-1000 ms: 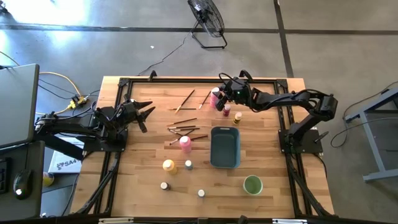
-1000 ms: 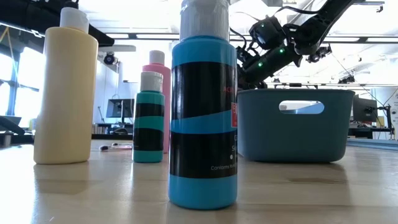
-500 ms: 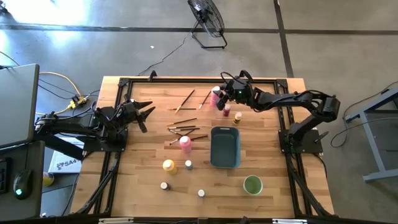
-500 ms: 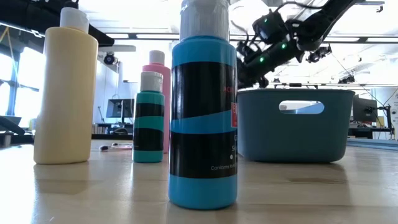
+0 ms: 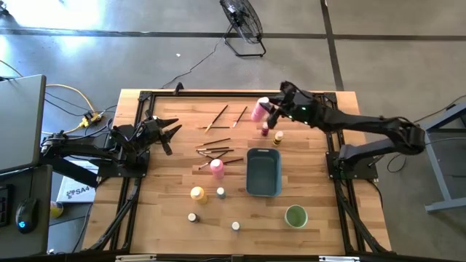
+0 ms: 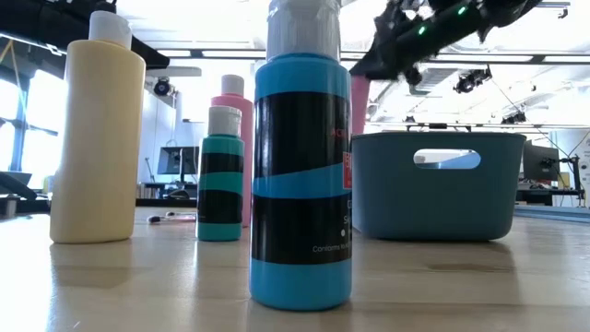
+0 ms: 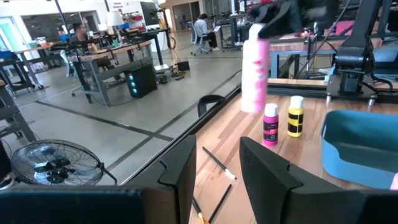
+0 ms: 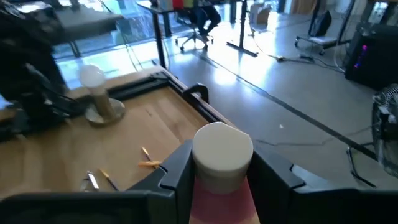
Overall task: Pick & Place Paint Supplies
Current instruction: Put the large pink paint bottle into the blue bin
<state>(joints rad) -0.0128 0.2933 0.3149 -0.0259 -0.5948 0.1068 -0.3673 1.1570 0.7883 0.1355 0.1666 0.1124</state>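
Right pincer (image 5: 272, 110) grips the pink plastic squeeze bottle (image 5: 259, 110) below its pale cap, lifted over the worktop's (image 5: 175, 211) far edge; probably light, squeezable, slippery. Left pincer (image 5: 169, 133) waits open.

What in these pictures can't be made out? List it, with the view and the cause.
- Blue-grey tray contents: low view, its own wall hides them.
- Right gripper grip on the pink bottle: right wrist view, bottle body cut off by the picture's bottom edge.
- Paintbrushes: high view, too thin to count.
- Tiny jars: high view, too small to read.
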